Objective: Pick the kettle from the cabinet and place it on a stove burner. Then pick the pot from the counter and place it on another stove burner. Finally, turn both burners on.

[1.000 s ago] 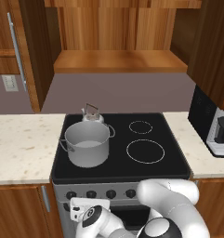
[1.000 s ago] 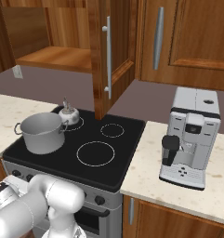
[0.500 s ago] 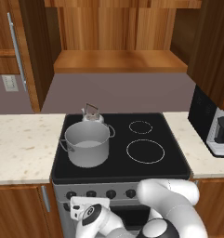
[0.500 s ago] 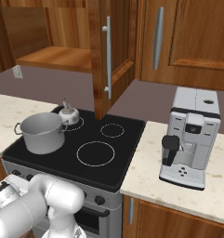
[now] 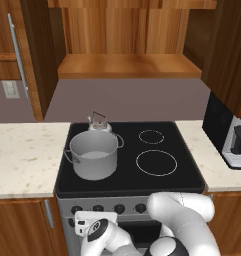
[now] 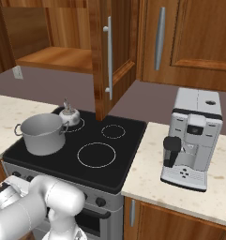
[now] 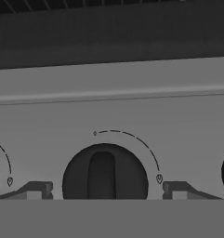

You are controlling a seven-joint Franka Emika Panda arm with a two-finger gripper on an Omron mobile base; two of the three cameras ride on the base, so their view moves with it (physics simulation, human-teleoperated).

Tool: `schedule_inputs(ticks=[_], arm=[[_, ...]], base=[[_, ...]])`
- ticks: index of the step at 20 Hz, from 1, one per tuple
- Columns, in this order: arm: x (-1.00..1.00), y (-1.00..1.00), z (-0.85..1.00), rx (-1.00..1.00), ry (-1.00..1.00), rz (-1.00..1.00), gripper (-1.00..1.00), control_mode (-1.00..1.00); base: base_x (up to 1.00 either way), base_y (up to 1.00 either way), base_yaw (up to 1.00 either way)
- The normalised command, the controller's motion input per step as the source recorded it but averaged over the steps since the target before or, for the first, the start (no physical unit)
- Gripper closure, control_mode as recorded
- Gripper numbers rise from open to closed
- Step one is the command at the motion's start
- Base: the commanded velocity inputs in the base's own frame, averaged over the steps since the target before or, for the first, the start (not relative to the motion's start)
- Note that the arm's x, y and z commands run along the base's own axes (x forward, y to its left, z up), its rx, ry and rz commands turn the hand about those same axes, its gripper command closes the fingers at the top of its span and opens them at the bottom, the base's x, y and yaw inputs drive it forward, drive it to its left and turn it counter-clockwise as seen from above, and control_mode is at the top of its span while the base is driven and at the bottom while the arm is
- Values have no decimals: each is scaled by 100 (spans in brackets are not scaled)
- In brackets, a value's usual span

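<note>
This is a home kitchen. A black glass stove (image 5: 162,175) with ringed burners sits between two stretches of speckled cream surface (image 5: 22,160), and a row of dark knobs (image 5: 119,208) runs along its grey front panel. A grey pot (image 5: 94,155) and a small silver kettle (image 5: 98,122) stand on the left burners. Reddish-brown wooden cabinets (image 6: 189,37) with long silver bar handles hang on the far wall, one with its door open. An espresso machine (image 6: 192,133) stands on the surface at the right.
</note>
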Motion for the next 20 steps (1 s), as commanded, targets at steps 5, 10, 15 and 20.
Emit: schedule_inputs(ticks=[5, 10, 15, 20], arm=[[2, 0, -5, -1, 0, 0, -100, -100], [10, 0, 0, 0, 0, 0, 100, -100], [13, 0, 0, 0, 0, 0, 100, -100], [6, 0, 0, 0, 0, 0, 100, -100]], base=[[0, 0, 0], [0, 0, 0], [0, 0, 0], [0, 0, 0]])
